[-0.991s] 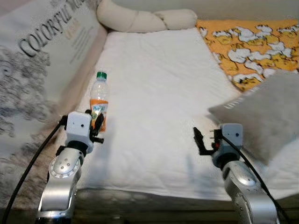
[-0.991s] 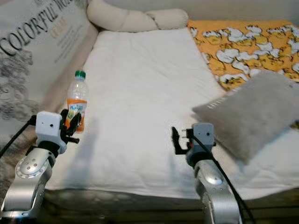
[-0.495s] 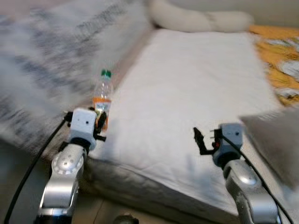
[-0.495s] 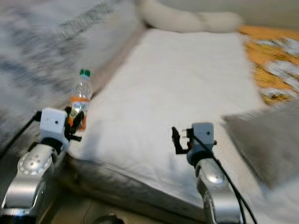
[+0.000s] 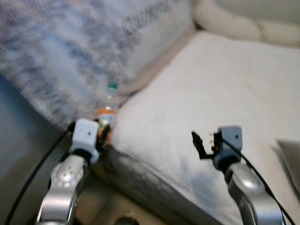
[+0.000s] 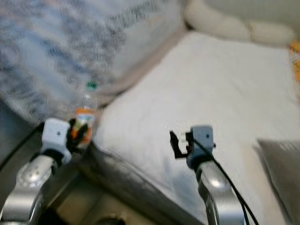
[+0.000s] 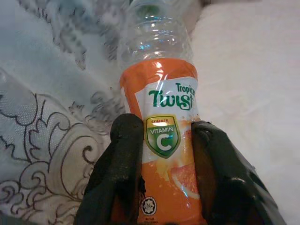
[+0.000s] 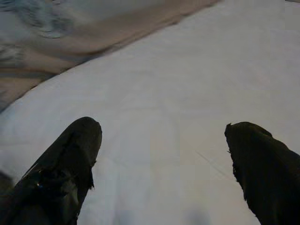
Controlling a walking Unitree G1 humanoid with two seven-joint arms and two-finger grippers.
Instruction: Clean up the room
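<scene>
A clear plastic bottle (image 7: pixel 161 122) with an orange label and a green cap stands upright in my left gripper (image 7: pixel 161 164), whose two black fingers are shut on its label. In the eye views the bottle (image 5: pixel 108 110) sits by the left corner of the white mattress (image 5: pixel 225 89), with the left gripper (image 5: pixel 102 133) at its lower half. My right gripper (image 5: pixel 197 143) hangs open over the white mattress (image 8: pixel 187 93), its fingers (image 8: pixel 70 159) wide apart with nothing between them.
A patterned white-and-grey cover (image 5: pixel 70 51) rises along the left of the bed. A cream bolster (image 5: pixel 243 26) lies at the far end. A grey pillow corner (image 6: pixel 281 164) shows at the right. Floor (image 5: pixel 117 211) lies below the mattress edge.
The whole picture has swung, so the camera turned left and the orange blanket left view. The left gripper still holds the bottle, now at the mattress corner. The right gripper stays open.
</scene>
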